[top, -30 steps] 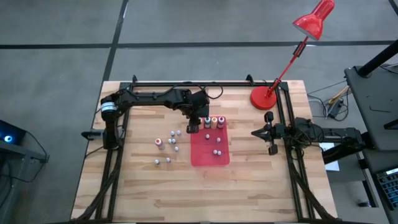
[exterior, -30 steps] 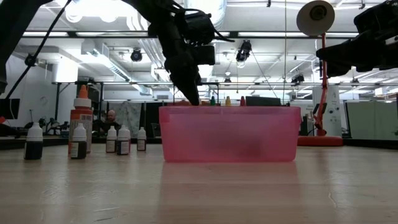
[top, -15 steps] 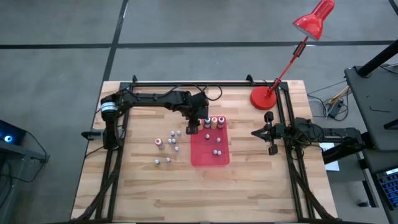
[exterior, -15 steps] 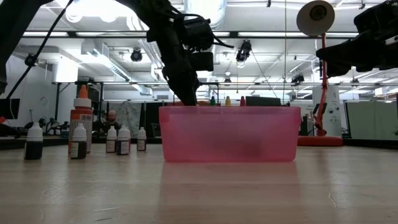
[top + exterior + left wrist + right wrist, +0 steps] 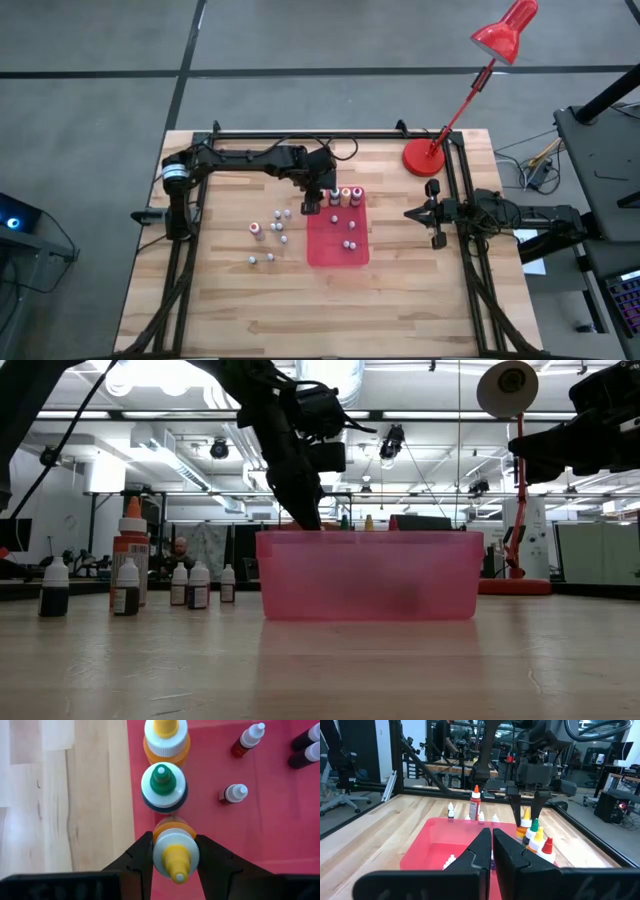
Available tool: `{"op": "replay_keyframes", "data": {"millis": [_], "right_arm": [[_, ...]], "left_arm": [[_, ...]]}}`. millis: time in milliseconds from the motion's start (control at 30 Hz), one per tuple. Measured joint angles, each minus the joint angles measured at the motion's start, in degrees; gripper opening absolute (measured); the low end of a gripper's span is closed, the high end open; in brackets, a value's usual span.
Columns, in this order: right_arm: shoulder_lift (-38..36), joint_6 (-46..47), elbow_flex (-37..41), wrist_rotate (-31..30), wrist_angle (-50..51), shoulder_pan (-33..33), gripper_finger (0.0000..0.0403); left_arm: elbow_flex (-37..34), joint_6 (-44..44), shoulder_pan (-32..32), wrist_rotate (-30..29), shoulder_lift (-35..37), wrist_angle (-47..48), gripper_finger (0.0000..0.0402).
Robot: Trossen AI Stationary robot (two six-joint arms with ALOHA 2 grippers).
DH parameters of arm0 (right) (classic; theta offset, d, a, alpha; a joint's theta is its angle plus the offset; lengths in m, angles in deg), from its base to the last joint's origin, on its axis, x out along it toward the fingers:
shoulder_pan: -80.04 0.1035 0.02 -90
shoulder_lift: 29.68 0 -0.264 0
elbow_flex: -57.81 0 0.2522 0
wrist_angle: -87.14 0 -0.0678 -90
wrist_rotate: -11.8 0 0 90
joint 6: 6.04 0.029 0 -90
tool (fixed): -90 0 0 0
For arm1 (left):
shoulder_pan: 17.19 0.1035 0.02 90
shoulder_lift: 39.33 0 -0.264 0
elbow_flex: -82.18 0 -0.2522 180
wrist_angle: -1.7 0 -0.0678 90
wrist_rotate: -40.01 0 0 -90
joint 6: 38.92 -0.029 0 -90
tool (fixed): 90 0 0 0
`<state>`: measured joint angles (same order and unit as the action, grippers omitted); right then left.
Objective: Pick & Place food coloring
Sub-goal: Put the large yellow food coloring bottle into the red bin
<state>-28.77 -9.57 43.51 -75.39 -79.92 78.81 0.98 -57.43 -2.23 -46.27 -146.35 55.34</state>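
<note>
Food coloring bottles stand in two groups. A row of taller ones [image 5: 345,195] lines the far edge of the red tray [image 5: 330,252], with small ones [image 5: 349,243] on its floor. Several more [image 5: 275,228] stand on the wood to the tray's left. My left gripper [image 5: 310,207] is at the tray's far left corner, shut on a yellow-capped orange bottle [image 5: 175,851] at the end of the row. A green-capped bottle [image 5: 163,787] comes after it. My right gripper [image 5: 410,213] waits shut at the table's right side, pointing level toward the tray. My left gripper pinches the orange bottle by its white cap collar [image 5: 166,851], one finger [image 5: 141,859] on each side. The fingers slant down at it from the table's left. The bottle is upright over the tray's corner [image 5: 524,822]. Whether its base rests on the tray floor I cannot tell.
A red desk lamp stands with its round base [image 5: 423,158] at the table's far right. A tall orange-tipped bottle [image 5: 130,560] rises among the loose ones on the left. Bare wood lies in front of the tray. The arms' black frame rails [image 5: 300,133] border the table.
</note>
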Motion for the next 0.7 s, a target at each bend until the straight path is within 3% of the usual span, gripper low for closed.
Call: {"op": "replay_keyframes", "data": {"millis": [700], "right_arm": [[0.0, 0.07, -0.02, 0.01, 0.0, 0.0, 0.0009]], "left_arm": [[0.04, -0.44, 0.02, -0.19, 0.0, -0.46, 0.013]]}}
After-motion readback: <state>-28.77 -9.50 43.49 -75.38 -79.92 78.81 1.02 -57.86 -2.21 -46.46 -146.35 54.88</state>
